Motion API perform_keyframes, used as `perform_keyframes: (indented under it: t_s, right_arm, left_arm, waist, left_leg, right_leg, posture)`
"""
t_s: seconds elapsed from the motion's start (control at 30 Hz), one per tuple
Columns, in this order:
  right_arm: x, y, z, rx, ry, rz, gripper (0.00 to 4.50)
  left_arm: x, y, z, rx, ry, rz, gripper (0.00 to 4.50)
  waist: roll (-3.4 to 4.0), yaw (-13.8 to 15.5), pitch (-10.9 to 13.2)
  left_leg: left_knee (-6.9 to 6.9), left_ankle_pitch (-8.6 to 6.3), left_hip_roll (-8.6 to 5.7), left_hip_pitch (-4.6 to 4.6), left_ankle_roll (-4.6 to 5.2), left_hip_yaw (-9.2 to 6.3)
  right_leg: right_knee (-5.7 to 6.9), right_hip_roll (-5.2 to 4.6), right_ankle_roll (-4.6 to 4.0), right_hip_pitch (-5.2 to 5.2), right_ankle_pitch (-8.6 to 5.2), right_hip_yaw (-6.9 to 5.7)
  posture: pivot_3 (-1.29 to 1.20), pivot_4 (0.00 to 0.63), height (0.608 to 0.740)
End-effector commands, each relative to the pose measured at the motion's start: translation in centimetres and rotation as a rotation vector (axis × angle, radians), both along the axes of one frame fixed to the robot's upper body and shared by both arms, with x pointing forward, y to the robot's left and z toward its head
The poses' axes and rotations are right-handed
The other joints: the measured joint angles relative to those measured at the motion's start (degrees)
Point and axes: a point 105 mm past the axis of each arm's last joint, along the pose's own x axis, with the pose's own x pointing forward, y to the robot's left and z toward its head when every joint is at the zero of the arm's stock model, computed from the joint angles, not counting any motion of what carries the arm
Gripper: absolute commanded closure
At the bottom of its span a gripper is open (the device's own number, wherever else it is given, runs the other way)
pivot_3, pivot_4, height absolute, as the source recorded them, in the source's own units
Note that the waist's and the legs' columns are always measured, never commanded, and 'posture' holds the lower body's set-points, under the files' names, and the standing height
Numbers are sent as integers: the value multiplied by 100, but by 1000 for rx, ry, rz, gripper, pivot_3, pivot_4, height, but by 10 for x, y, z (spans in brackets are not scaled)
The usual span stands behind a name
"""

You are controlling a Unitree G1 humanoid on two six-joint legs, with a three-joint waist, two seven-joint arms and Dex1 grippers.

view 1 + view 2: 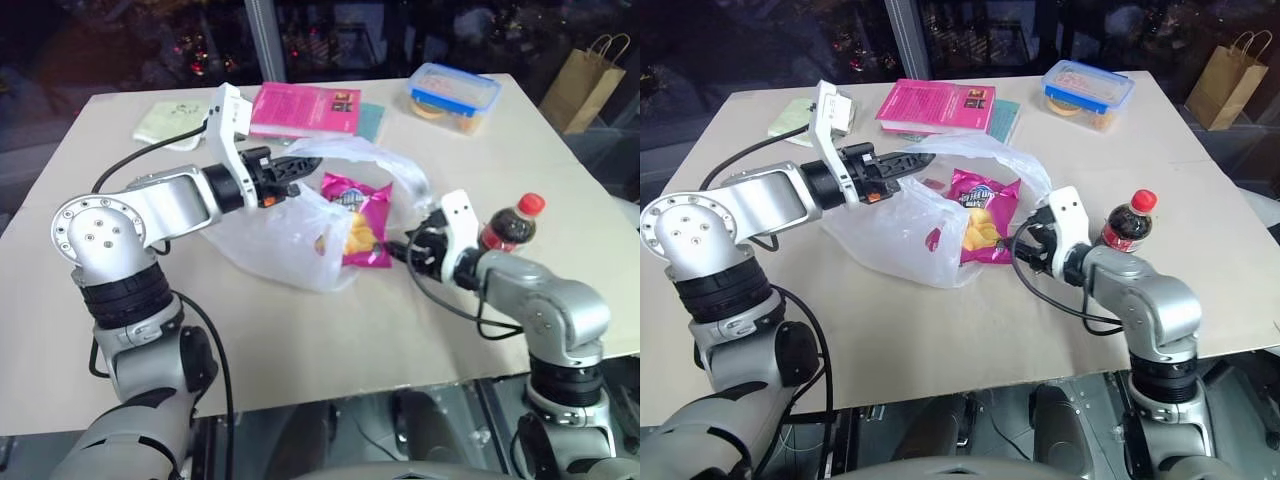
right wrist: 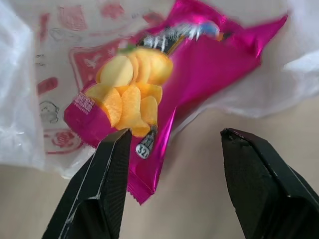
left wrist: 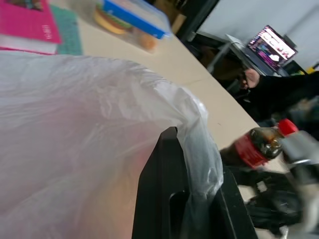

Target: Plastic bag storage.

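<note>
Jaws: our left gripper [image 1: 300, 168] pinches the plastic bag [image 1: 270, 235] rim; right gripper [image 2: 172, 154] spread just short of chips packet [image 2: 149, 99], w/o touching

Left arm raised and reached toward the right, left gripper [image 1: 297, 168] pointed nearly level, its fingers [image 3: 164, 199] clamped together on a fold of the plastic bag [image 1: 275, 235], right gripper [image 2: 172, 186] held lower, fingers spread apart, nothing gripped between them

Both arms are silver-grey metal with rounded joint housings and black ribbed collars between segments. The left shoulder disc carries a ring of small screws. Behind each gripper sits a white boxy wrist block. Black cables loop along both forearms. The left gripper [image 1: 300, 166] and right gripper [image 2: 172, 144] have black fingers.
</note>
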Motion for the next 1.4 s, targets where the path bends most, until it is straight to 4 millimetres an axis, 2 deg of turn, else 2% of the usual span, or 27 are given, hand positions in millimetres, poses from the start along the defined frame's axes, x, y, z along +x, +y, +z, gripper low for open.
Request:
perform_keyframes:
  t_s: [0.03,0.13,0.27,0.43,0.57,0.67,0.73,0.77,0.83,0.97,1.0,1.13,1.2,1.3,1.4]
  right_arm:
    - [9,0,-3,-13,-24,-53,1629]
    - [8,17,-1,24,-33,23,2453]
    - [10,38,6,57,-59,99,4398]
    - [14,66,21,96,-102,187,4460]
    - [21,102,34,146,-131,279,4460]
    - [33,141,33,219,-116,342,4460]
    - [39,147,23,186,-126,359,4460]
    - [46,139,17,150,-151,331,4227]
    - [41,121,18,163,-182,346,3698]
    - [23,73,25,44,-332,288,1831]
    - [15,61,27,30,-352,270,1577]
    - [-21,19,42,-7,-412,194,1577]
    - [-35,1,48,-33,-429,125,1093]
    - [-52,-17,50,-106,-439,40,20]
    - [-59,-43,55,-163,-467,-162,20]
  left_arm:
    - [-7,-1,10,10,-64,-29,4500]
    - [-9,-2,8,18,-68,-26,4500]
    - [-9,-3,5,17,-64,-17,4500]
    - [-10,-3,2,11,-50,-11,4500]
    - [-14,-6,1,-11,-28,-43,4500]
    - [-14,-9,-2,-15,-13,-57,4500]
    - [-14,-10,-3,-14,-11,-56,4500]
    - [-13,-10,-2,-14,-13,-52,4500]
    - [-10,-6,1,-26,-22,-31,4500]
    - [-5,-3,1,-38,-28,-1,4500]
    - [-5,-2,1,-42,-29,4,4500]
    - [-1,-2,-1,-39,-33,21,4500]
    - [1,-4,-2,-39,-32,16,4500]
    - [2,-9,-5,-30,-29,-6,4500]
    - [5,-14,-6,-32,-25,-29,4500]
  waist:
    - [0,0,0]
    - [0,1,0]
    - [0,-23,0]
    - [0,-25,0]
    - [0,-41,0]
    - [0,-54,0]
    - [-1,-46,0]
    - [0,-32,0]
    - [-3,29,-1]
    - [-3,126,-1]
    - [-2,129,-1]
    - [-1,80,0]
    - [0,83,-1]
    - [-1,101,-1]
    - [-1,121,-1]
  left_leg:
    - [0,0,1,0,-1,4]
    - [0,0,3,-2,0,4]
    - [0,0,5,-1,0,1]
    - [-1,0,9,1,0,-2]
    - [-1,0,9,1,0,-9]
    - [-2,0,7,3,0,-10]
    - [-4,0,7,7,-1,-9]
    - [-6,0,7,6,-1,-11]
    - [-6,0,1,-2,-2,-12]
    - [-5,10,-15,-21,-18,-43]
    - [-4,9,-17,-26,-18,-46]
    - [-23,9,-9,-23,-22,-38]
    - [-32,8,3,-15,-24,-33]
    - [-32,7,5,-11,-22,-29]
    - [-23,-4,4,-8,-2,-22]
  right_leg:
    - [1,1,-1,0,0,-2]
    - [0,0,-1,0,0,0]
    - [0,1,-1,0,0,1]
    - [1,3,-1,0,0,-1]
    - [1,3,-1,-1,1,1]
    - [2,5,-2,-2,1,0]
    - [3,7,-5,-2,4,1]
    - [2,8,-6,-1,4,-1]
    - [1,1,-7,2,4,-10]
    - [-25,-13,-7,5,5,-16]
    - [-30,-14,-7,2,4,-17]
    - [-38,-2,-7,-7,4,-15]
    - [-37,5,-8,-6,3,-15]
    - [-37,4,-7,0,2,-16]
    - [-43,2,-5,8,2,-14]
  posture:
    - [0,150,740]
    - [0,150,740]
    - [0,150,740]
    - [0,150,740]
    - [0,150,740]
    - [0,150,740]
    - [0,150,740]
    - [0,150,740]
    - [0,150,740]
    - [0,150,740]
    - [0,150,740]
    - [0,150,740]
    - [0,150,740]
    - [0,150,740]
    - [0,150,740]
